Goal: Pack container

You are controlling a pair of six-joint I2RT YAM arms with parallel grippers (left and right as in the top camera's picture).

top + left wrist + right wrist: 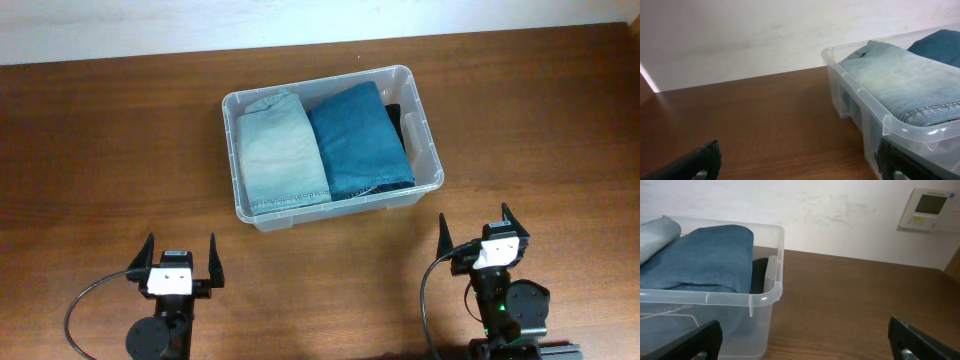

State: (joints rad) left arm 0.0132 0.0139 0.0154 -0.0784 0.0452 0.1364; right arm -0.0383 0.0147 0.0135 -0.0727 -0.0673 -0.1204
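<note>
The container (300,213) is set on the wooden table (100,150), ahead of both arms. Its long axis is laid across the table from left to right, skewed slightly so that its right end is turned toward the white wall (200,20); its open top is faced upward. Its left half is filled by folded light-blue jeans (278,150), and folded dark-blue jeans (358,140) are packed touching them on the right. A black item (393,112), too hidden to be identified, is wedged between the dark-blue jeans and the container's right end wall. Bare tabletop is seen on every side of the container.

The left gripper (181,245) is held near the container's front-left corner, the right gripper (474,213) just beyond its front-right corner. Both are spread wide with nothing between the fingers. A wall panel (929,209) is mounted on the wall beyond the container's right end.
</note>
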